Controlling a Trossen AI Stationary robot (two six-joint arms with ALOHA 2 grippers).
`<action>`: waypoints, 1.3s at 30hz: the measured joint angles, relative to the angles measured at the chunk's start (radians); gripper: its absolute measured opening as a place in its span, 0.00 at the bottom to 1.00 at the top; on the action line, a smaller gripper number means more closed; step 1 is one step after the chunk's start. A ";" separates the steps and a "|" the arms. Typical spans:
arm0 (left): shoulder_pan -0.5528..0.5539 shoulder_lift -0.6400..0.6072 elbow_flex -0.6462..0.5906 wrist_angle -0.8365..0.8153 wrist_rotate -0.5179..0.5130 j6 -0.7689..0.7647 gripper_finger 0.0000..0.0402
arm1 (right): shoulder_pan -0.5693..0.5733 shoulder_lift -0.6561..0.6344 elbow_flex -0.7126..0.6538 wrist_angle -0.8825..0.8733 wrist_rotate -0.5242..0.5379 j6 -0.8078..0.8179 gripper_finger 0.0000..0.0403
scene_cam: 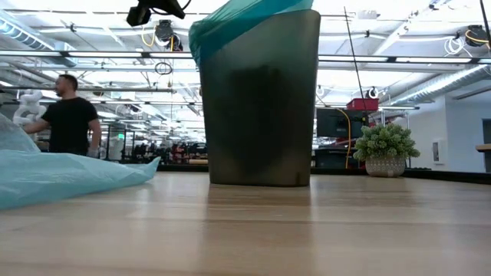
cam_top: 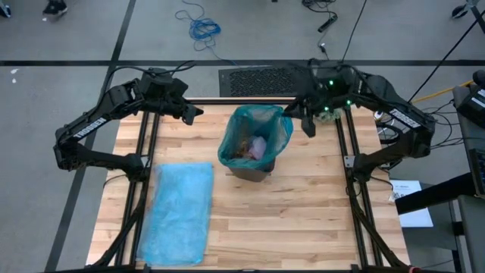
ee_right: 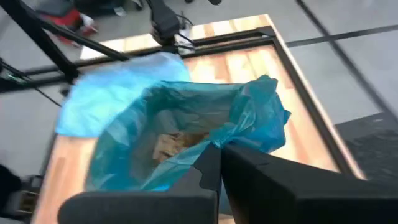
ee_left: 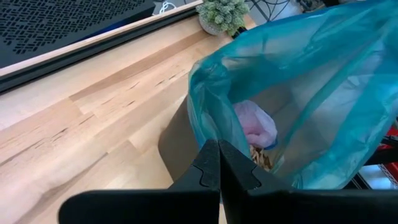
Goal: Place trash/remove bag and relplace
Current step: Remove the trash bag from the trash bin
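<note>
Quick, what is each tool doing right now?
Left tool: closed, holding nothing, beside the bin's teal bag.
Right tool: closed, pinching the teal bag's rim.

Trash bin (cam_top: 254, 168): dark, upright, mid-surface toward the far edge, lined with a teal bag (cam_top: 256, 125) whose rim is rumpled and folded over the bin's mouth. Trash (cam_top: 251, 148) sits low inside the bag: brown crumpled paper wads plus one lilac-pink piece (ee_left: 256, 124) on top. Spare light-blue bag (cam_top: 179, 212) lies flat on the surface, near-left of the bin, apart from it.
</note>
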 joint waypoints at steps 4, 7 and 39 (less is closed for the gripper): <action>0.000 0.000 0.000 0.000 0.000 -0.002 0.00 | 0.019 0.002 0.001 0.002 0.017 0.111 0.06; 0.000 0.000 0.000 0.000 -0.001 -0.002 0.00 | 0.019 0.001 0.001 0.008 -0.006 0.218 0.16; 0.000 0.000 0.000 0.000 0.016 0.006 0.00 | -0.267 0.158 0.001 -0.119 -0.317 0.454 0.02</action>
